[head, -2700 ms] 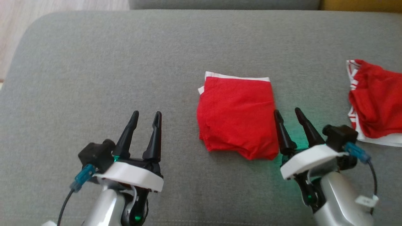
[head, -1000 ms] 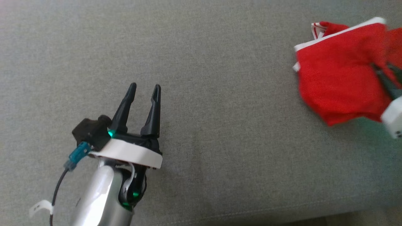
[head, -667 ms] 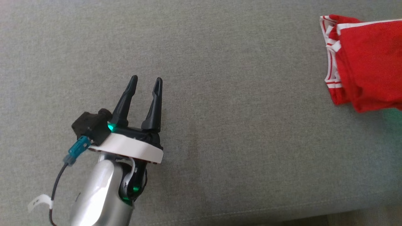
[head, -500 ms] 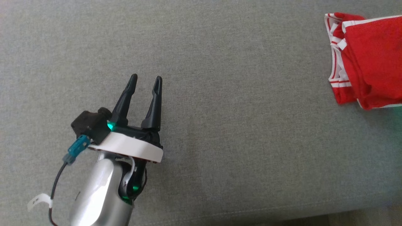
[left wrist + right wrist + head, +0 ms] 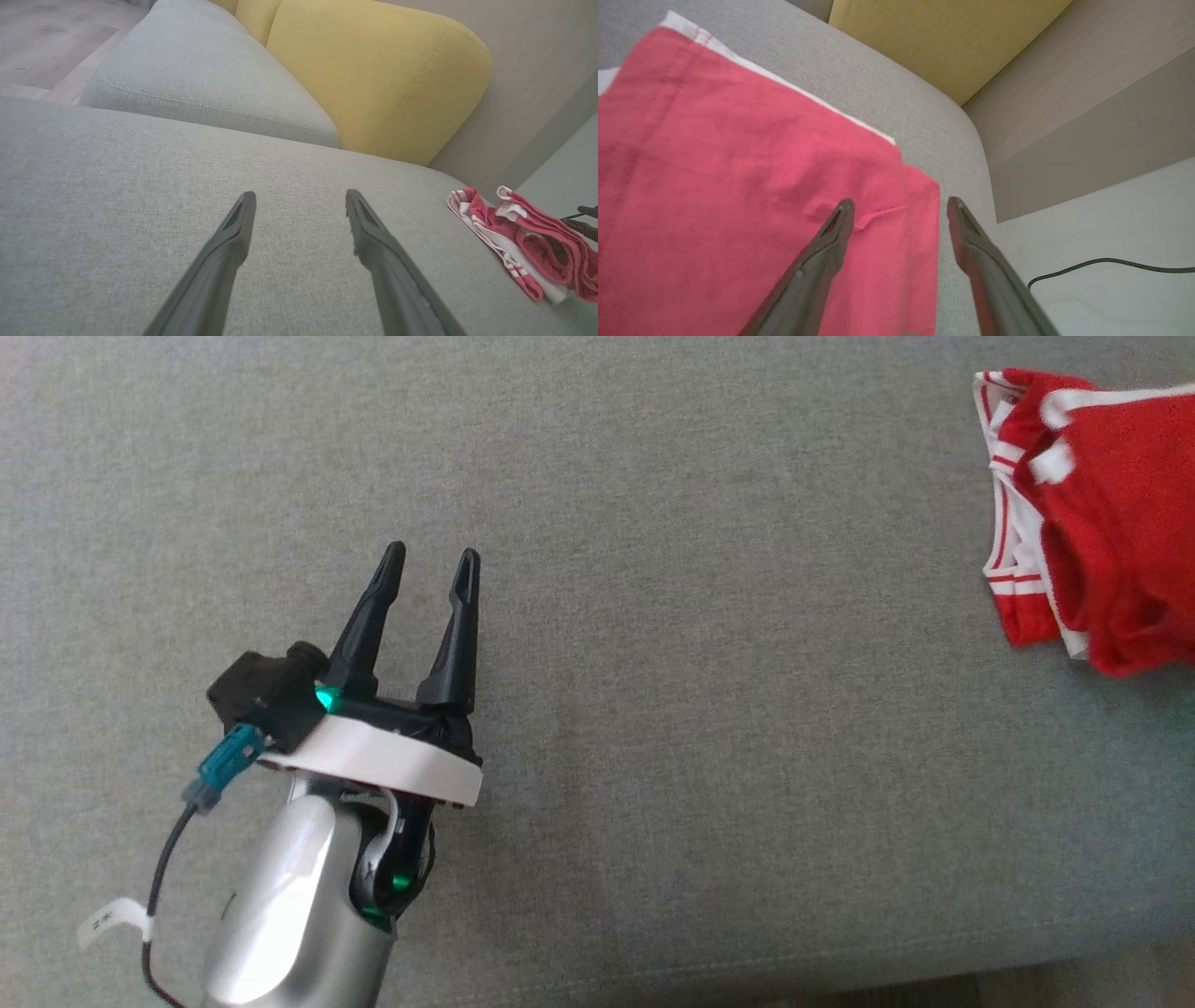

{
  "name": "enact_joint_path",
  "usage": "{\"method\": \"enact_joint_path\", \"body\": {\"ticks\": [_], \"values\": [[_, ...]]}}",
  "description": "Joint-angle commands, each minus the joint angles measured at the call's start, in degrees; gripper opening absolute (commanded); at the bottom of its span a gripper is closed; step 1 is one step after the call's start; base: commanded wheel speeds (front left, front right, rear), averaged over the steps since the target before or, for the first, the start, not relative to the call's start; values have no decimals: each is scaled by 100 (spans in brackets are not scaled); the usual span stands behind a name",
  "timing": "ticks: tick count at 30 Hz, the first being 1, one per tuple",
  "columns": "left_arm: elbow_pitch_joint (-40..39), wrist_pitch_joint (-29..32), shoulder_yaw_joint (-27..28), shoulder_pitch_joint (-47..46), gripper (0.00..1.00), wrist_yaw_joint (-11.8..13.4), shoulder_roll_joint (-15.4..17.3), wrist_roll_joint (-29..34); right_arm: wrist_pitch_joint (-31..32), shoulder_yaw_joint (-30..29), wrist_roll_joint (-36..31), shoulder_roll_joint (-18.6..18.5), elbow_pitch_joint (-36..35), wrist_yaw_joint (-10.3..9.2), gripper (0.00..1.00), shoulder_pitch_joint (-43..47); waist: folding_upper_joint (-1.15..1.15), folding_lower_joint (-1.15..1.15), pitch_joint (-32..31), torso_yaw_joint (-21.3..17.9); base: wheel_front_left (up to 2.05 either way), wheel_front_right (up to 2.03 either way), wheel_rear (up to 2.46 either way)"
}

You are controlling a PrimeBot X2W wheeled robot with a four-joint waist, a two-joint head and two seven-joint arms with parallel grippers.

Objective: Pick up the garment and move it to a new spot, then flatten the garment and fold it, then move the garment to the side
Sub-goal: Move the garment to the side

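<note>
Garment (image 5: 738,163): soft red folded cloth, white-edged

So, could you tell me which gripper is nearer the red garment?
Right. The right gripper is directly over the red garment, jaws open; the left gripper hovers far to its left, over the cushion.

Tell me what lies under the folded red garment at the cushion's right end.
A second garment with red-and-white striped trim pokes out beneath the folded red garment, both on the grey cushion. How far it reaches underneath is covered.
</note>
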Motion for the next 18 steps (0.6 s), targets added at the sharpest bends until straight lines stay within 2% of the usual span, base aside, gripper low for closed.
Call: {"method": "enact_joint_path", "body": {"ticks": [1,4,9,10,18], "values": [[-145,-70,213,-104,100,-32,36,30,-65,-88,-126,-117,-231,-5,100,4,0,0,-73,-19,0,0,0],[-136,-70,252,-86,100,-27,36,26,-163,-218,-352,7,-404,-5,100,-89,0,0,-216,-26,0,0,0],[-165,-70,354,29,100,-1,36,30,-453,-378,-471,682,-902,-5,100,-229,0,0,-592,-24,0,0,0],[-165,-70,354,29,100,-1,36,30,-453,-378,-471,682,-902,-5,100,-229,0,0,-592,-24,0,0,0],[-369,-70,489,334,100,94,36,12,-1029,-212,-220,2108,-1711,-5,100,180,0,0,-1268,138,0,0,0]]}}
